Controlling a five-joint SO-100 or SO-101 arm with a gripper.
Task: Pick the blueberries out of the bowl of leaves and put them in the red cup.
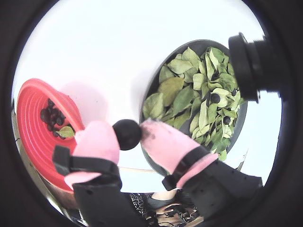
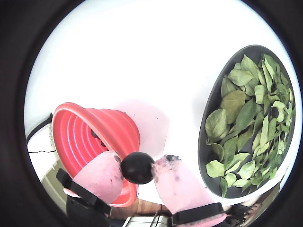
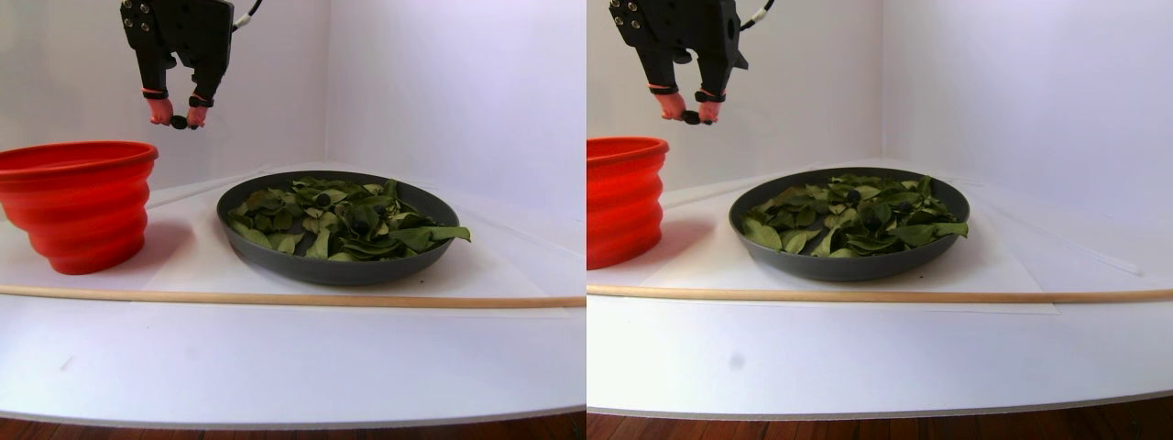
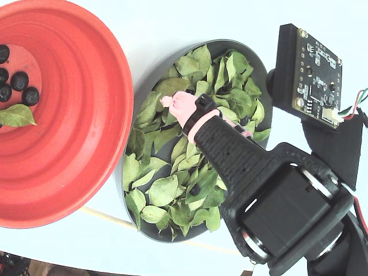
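End effector [image 1: 128, 134] pinches a blueberry [image 1: 127, 135] aloft; red cup [image 1: 35, 127] beside bowl [image 1: 156, 80].

One red cup [image 4: 86, 144], one bowl [image 3: 275, 247]; leaves [image 4: 167, 190] too many to count; one wooden rod [image 3: 275, 298].

No text, label or number can be read anywhere.

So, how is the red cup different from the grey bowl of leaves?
The red cup is tall with stepped ribbed walls; the bowl is low, smooth and dark grey. The red cup holds several blueberries and one leaf, while the bowl is filled with leaves. Both stand on the white table.
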